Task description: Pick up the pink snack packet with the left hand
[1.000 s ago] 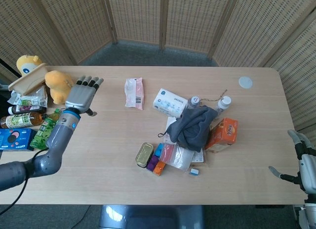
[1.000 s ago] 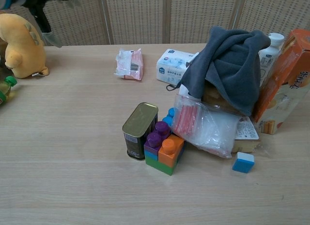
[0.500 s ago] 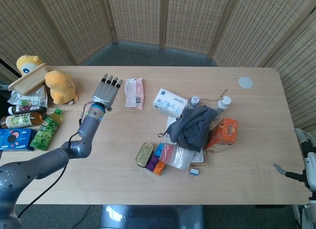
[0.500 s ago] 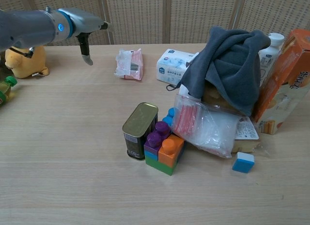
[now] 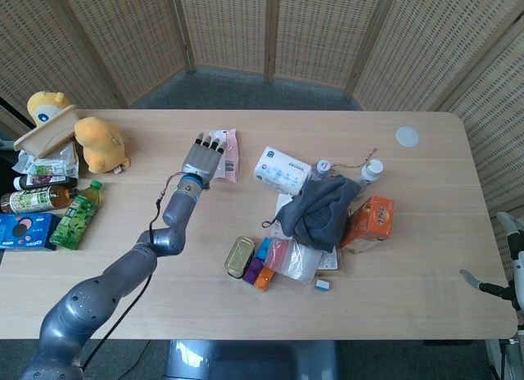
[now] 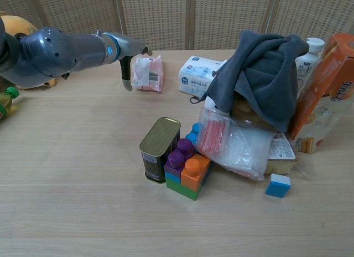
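The pink snack packet lies flat on the table's far middle, left of the tissue pack; the chest view shows the packet too. My left hand hovers at the packet's left edge with fingers stretched out and apart, holding nothing. In the chest view the left hand hangs just left of the packet, one finger pointing down. My right hand shows only partly at the far right edge, off the table, fingers apart and holding nothing.
Right of the packet lies a white tissue pack. A grey cloth covers a pile beside an orange box. A tin can and coloured blocks sit nearer. Plush toys and bottles crowd the left edge.
My left hand has swept rightward from near the yellow plush to the pink packet's left edge. The right hand has drifted further off the right side.
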You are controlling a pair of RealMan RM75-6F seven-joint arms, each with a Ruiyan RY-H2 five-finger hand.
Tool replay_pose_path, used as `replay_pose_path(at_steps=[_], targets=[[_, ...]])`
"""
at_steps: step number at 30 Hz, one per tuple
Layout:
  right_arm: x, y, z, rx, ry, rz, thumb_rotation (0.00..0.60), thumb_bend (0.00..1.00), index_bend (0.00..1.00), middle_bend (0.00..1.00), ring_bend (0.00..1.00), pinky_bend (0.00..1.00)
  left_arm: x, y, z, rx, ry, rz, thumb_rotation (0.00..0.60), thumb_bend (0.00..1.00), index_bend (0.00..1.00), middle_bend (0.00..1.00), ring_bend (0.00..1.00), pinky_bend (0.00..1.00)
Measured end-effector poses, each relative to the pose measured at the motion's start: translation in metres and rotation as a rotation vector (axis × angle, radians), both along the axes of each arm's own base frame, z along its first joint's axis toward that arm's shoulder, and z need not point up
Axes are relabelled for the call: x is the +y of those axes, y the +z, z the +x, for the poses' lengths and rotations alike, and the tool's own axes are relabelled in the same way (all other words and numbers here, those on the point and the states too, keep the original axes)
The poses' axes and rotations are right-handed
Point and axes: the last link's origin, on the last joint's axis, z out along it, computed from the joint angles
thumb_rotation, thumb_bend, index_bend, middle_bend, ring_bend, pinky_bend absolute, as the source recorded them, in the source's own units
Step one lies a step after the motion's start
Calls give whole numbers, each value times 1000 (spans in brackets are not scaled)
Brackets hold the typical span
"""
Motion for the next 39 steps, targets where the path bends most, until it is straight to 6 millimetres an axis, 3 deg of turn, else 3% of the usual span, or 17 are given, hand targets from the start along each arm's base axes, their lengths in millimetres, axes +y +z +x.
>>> replay_pose_path(at_steps=[9, 22, 28, 34, 39], targets=[[0, 1, -1, 1, -7, -7, 600, 0, 0, 0, 0, 0, -8, -28, 1, -24, 48, -70, 600, 18, 0, 0, 0, 0], [2, 4, 4, -4, 8, -19, 597, 0, 0, 0, 0, 0, -22, -42, -5, -168, 144, -218, 600, 19, 23, 0, 0, 0], [4, 6, 7, -14, 21, -24, 599, 0, 0, 0, 0, 0, -38, -34, -1, -254, 163, -351, 600, 19, 22, 0, 0, 0], [5, 8, 9, -21, 29, -28, 599, 0, 0, 0, 0, 0, -72, -12, 8, -290, 158, -459, 600, 19, 21, 0, 0, 0], [6, 11, 10, -30, 33, -38, 600, 0, 0, 0, 0, 0, -96, 13, -7, -229, 217, -495, 600, 18, 27, 0, 0, 0]])
